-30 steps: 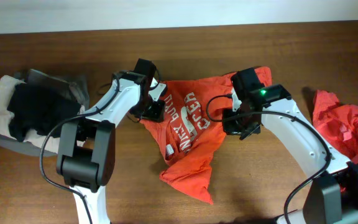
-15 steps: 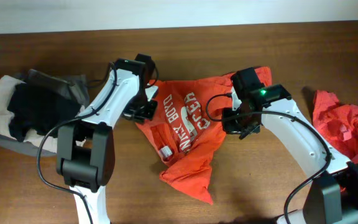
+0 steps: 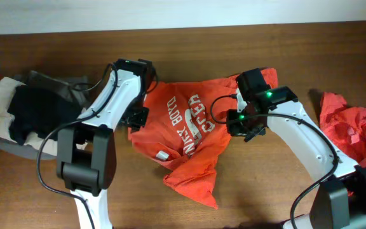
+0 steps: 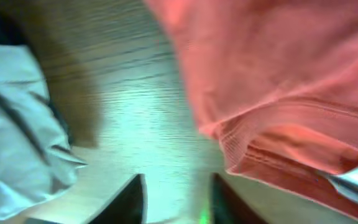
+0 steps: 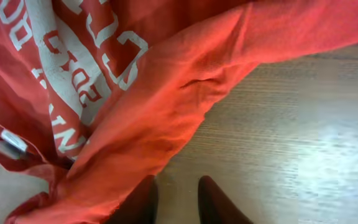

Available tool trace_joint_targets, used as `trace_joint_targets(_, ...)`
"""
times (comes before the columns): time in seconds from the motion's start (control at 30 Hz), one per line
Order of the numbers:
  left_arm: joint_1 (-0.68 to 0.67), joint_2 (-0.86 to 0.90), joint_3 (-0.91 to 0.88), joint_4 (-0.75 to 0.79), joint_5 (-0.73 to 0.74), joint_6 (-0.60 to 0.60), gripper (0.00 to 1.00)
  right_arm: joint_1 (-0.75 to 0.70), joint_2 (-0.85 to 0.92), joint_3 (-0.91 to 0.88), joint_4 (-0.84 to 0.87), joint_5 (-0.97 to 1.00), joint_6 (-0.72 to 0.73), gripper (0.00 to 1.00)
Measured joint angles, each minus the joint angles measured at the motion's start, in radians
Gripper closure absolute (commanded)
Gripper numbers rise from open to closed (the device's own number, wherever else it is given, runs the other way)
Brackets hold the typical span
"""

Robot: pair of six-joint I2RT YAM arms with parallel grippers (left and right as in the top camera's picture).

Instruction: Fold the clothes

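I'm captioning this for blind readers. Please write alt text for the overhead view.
An orange-red T-shirt with white lettering lies rumpled at the middle of a wooden table, the left pincer at its left edge and the right pincer at its right edge. A pile of dark and pale clothes sits far left; another red garment lies far right.

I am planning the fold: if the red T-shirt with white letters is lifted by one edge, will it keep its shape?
Probably not: the T-shirt lies crumpled in soft folds, so it should sag and hang. It looks thin, so likely light. Pushed, it would probably bunch on the table.
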Motion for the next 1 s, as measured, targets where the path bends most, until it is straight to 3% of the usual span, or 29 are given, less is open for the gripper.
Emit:
trace_joint_targets(0.2,0.045,0.0,0.0,0.119,-0.011,-0.014,0.55,0.0,0.0,0.0,0.022,0.021,-0.002,0.66)
trace_joint_targets(0.27,0.052,0.0,0.0,0.246,0.049,0.005,0.65,0.0,0.0,0.0,0.038,0.023,-0.003,0.66)
trace_joint_targets(0.4,0.043,0.002,-0.003,0.449,0.202,0.066,0.96,0.0,0.0,0.0,0.053,0.025,-0.002,0.65)
trace_joint_targets(0.43,0.04,0.006,-0.005,0.472,0.23,0.072,0.99,0.0,0.0,0.0,0.052,0.025,-0.002,0.66)
trace_joint_targets(0.8,0.039,0.14,0.0,0.546,0.356,0.196,1.0,0.0,0.0,0.0,0.048,0.029,-0.003,0.66)
trace_joint_targets(1.0,0.037,0.167,0.008,0.769,0.316,0.226,1.0,0.0,0.0,0.0,0.053,0.029,-0.003,0.66)
